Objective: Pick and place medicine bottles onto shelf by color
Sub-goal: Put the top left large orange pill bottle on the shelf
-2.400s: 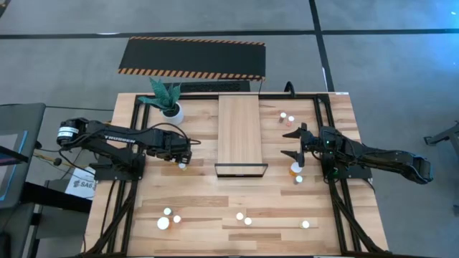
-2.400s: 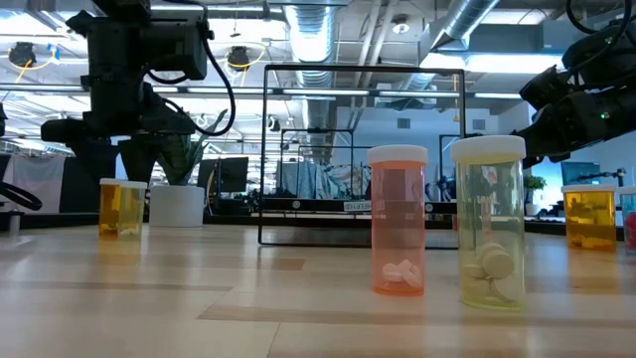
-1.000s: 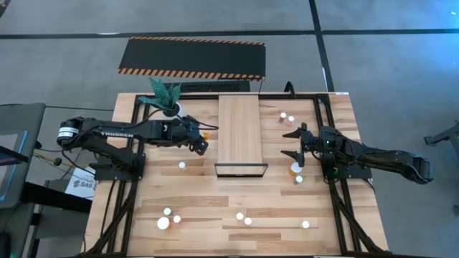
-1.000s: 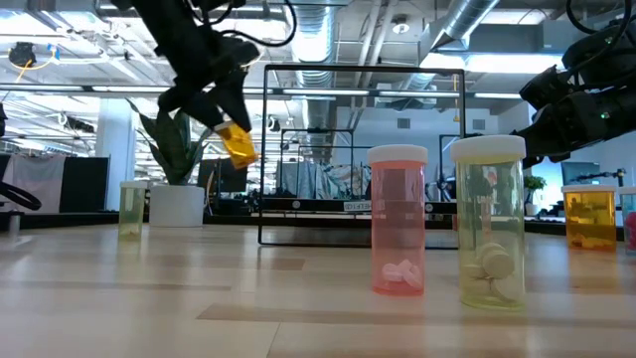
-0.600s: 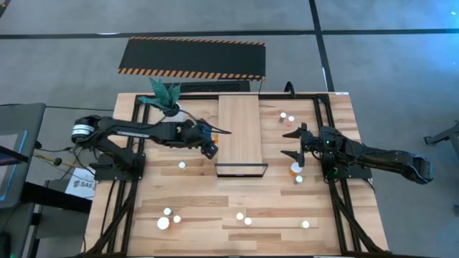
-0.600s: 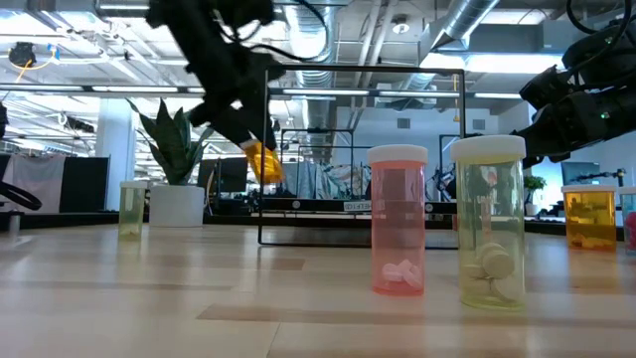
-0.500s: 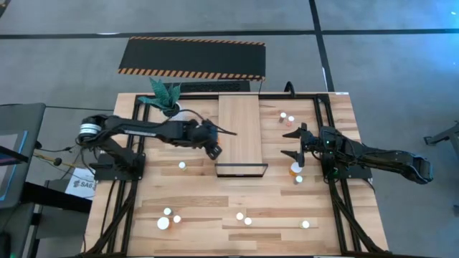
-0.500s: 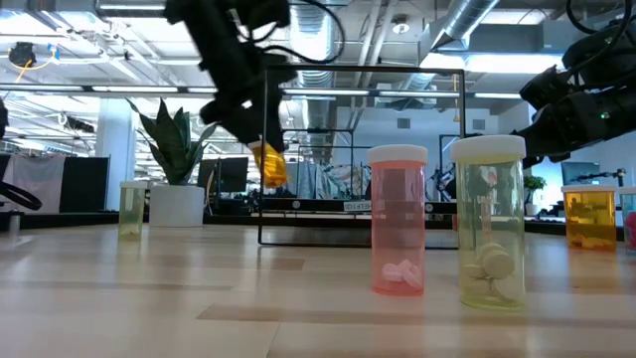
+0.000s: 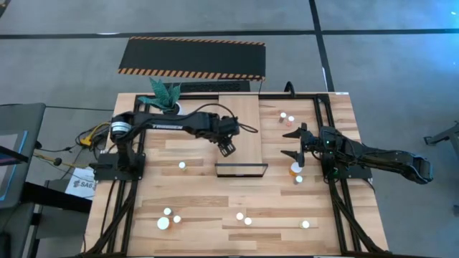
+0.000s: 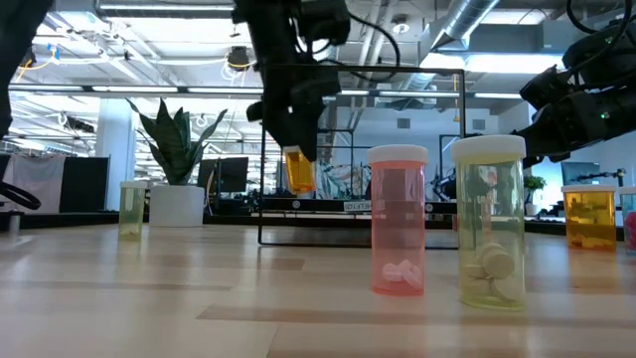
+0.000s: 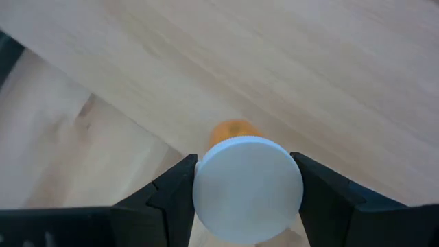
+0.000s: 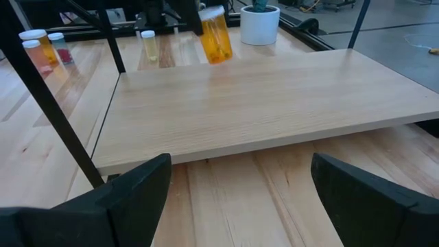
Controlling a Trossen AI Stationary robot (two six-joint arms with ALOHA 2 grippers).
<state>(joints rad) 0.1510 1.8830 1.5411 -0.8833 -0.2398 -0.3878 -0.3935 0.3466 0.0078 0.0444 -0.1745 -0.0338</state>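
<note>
Pink bottle (image 10: 397, 221) and yellowish bottle (image 10: 488, 222) big in the low view's foreground, left gripper (image 9: 228, 147) mid-frame pinching an orange bottle (image 10: 299, 170) above the shelf (image 9: 242, 118) edge, right gripper (image 9: 295, 143) spread wide at right, plant pot (image 10: 178, 205) far left

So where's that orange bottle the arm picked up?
The orange bottle is held in the left gripper, in the air over the left edge of the pale wood shelf, near its dark-framed end.
</note>
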